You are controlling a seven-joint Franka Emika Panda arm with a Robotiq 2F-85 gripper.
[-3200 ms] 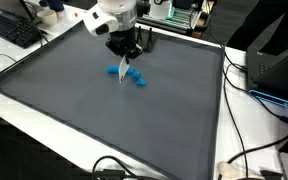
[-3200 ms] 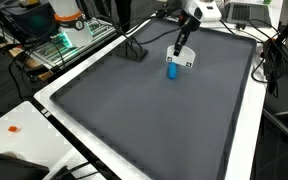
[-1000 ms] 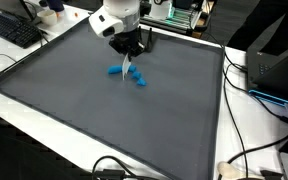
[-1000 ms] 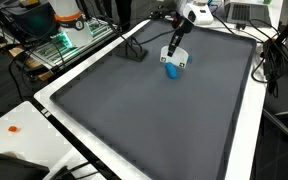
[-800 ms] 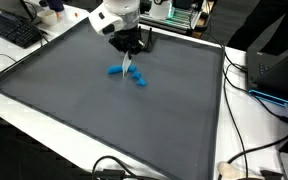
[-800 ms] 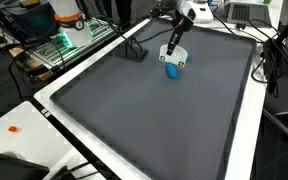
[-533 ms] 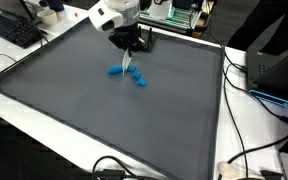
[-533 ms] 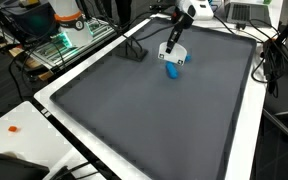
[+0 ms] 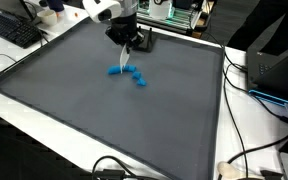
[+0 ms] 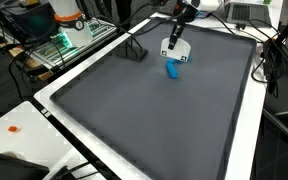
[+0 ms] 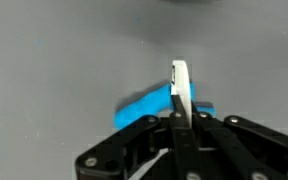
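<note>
My gripper hangs over the far part of a large dark grey mat. It is shut on a thin white flat piece that points down from the jaws. In the wrist view the white piece stands edge-on out of the shut gripper. A blue object lies on the mat beneath it. In an exterior view the blue object shows beside a second blue part. The white piece hangs clear above the blue object.
A white table rim frames the mat. A black stand sits on the mat's far side. A keyboard, cables and a dark box lie around the edges. A green-lit device stands beyond.
The gripper has risen and drawn back toward the mat's far edge, carrying the white piece up off the blue object. The blue object stays in place.
</note>
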